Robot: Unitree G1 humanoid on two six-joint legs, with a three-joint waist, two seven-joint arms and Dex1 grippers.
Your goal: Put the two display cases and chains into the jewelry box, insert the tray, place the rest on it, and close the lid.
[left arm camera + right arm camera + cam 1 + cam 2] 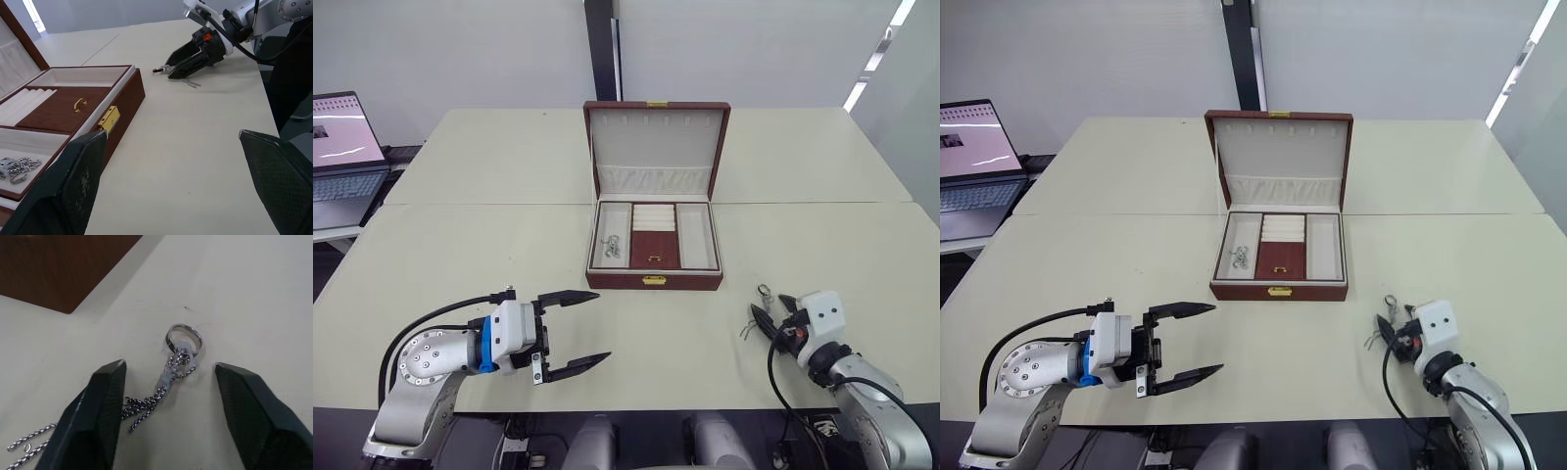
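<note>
Where the right end effector [166,396] reaches over the worktop [509,245], its two black fingers stand apart on either side of a silvery chain [161,382], and the far end of that chain runs out of the right wrist view, so its full length is cut off. This chain lies on the bare surface just beyond the right front corner of the jewelry box [653,281]; it ends in a plain metal ring [183,337] with a knot of pale, whitish material where ring meets links. Whether the fingers touch the links cannot be told.

More chains [17,166] lie heaped in the left cream-lined compartment of the tray [654,257], which sits in the box, its brown centre panel carrying a small gold handle. Whatever lies under the tray is hidden. The lid [656,147] stands upright, showing its gathered pocket.

The left end effector [573,331] hangs wide open over the worktop, just in front of the box's left front corner, gripping nothing.
</note>
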